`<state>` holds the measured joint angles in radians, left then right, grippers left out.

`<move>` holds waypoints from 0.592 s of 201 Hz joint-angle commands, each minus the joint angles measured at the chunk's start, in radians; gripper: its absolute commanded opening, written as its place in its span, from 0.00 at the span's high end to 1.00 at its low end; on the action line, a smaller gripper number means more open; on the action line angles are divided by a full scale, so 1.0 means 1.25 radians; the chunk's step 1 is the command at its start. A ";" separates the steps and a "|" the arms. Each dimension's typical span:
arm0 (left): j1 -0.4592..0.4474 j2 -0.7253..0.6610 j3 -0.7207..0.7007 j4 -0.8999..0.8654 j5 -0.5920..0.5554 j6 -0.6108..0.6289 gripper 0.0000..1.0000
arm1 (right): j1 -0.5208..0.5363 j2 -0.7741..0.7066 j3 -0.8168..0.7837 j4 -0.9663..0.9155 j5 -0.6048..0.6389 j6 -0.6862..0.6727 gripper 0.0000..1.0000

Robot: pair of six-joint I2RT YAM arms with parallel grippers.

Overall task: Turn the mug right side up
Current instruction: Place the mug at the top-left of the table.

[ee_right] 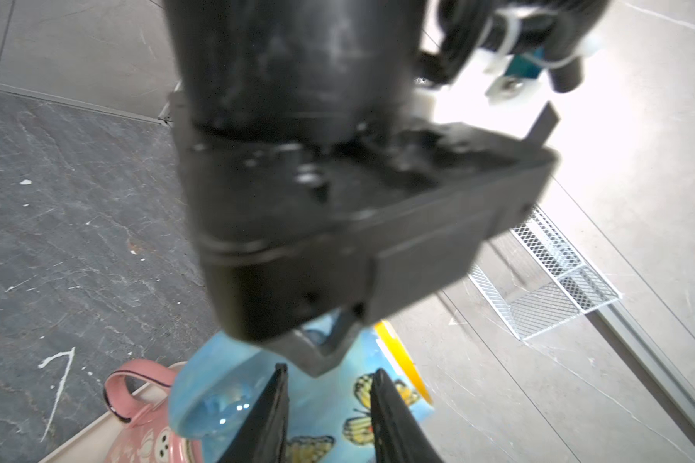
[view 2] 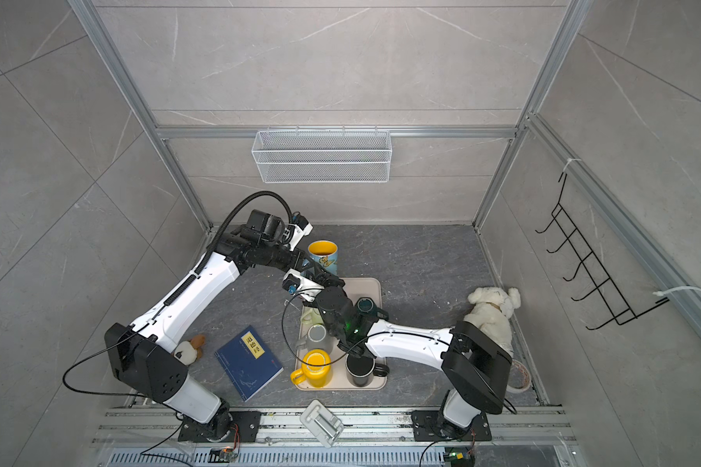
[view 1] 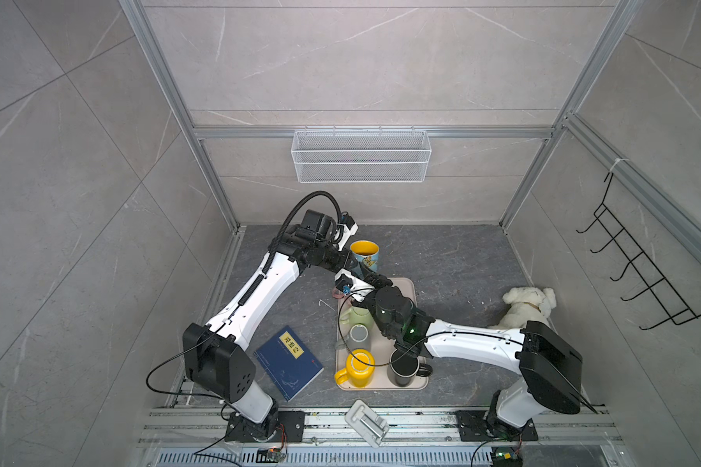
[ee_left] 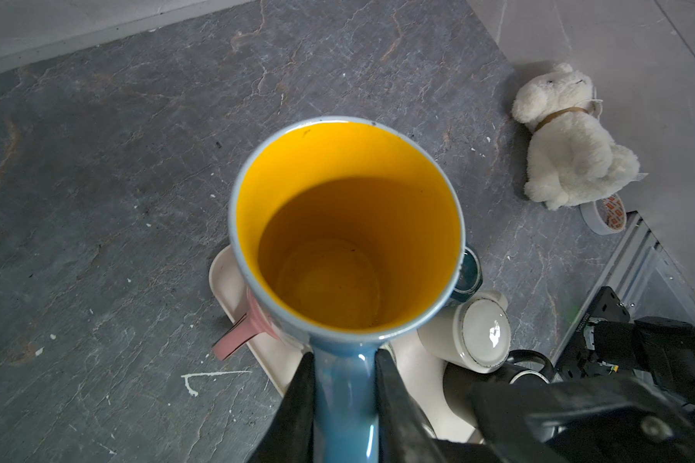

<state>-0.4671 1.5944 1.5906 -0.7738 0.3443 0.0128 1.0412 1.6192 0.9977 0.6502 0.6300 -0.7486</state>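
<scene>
Because the left jaws are clamped on its blue handle, the blue mug (ee_left: 346,224) is held with its mouth up. Its inside is yellow and bare, with nothing in it. In both top views it is at the far end of the tray (view 1: 410,288), over the far corner. Its bottom rests on nothing. I think the handle is a good place to pinch, because it stops the mug from spinning.

The right jaws are apart, close up against the butterfly side of the mug. I cannot tell if they touch it. My guess is that the turn is nearly done, and the mug only needs to be set down and let go.

More cups sit on the tray. A yellow mug (view 1: 359,368) and a black mug (view 1: 403,368) are at the near end, and the black one has its dark mouth up. A grey cup (view 1: 359,334) is in the middle, and a pink mug (ee_right: 145,425) is just beside the blue one. The wire basket (view 1: 361,155) on the back wall holds nothing. A blue book (view 1: 288,362) and a white toy dog (view 1: 527,305) lie on the counter, away from the blue mug.
</scene>
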 commanded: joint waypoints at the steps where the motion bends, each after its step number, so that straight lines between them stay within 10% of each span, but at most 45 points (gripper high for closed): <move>1: 0.001 -0.058 0.021 0.089 -0.001 -0.010 1.00 | 0.000 -0.022 0.007 0.033 0.027 -0.001 0.62; 119: 0.016 -0.069 0.029 0.130 -0.090 -0.008 1.00 | 0.000 -0.063 -0.039 0.021 0.067 0.016 0.61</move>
<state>-0.4599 1.5871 1.5867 -0.7483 0.2455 0.0029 1.0412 1.5757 0.9661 0.6559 0.6823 -0.7479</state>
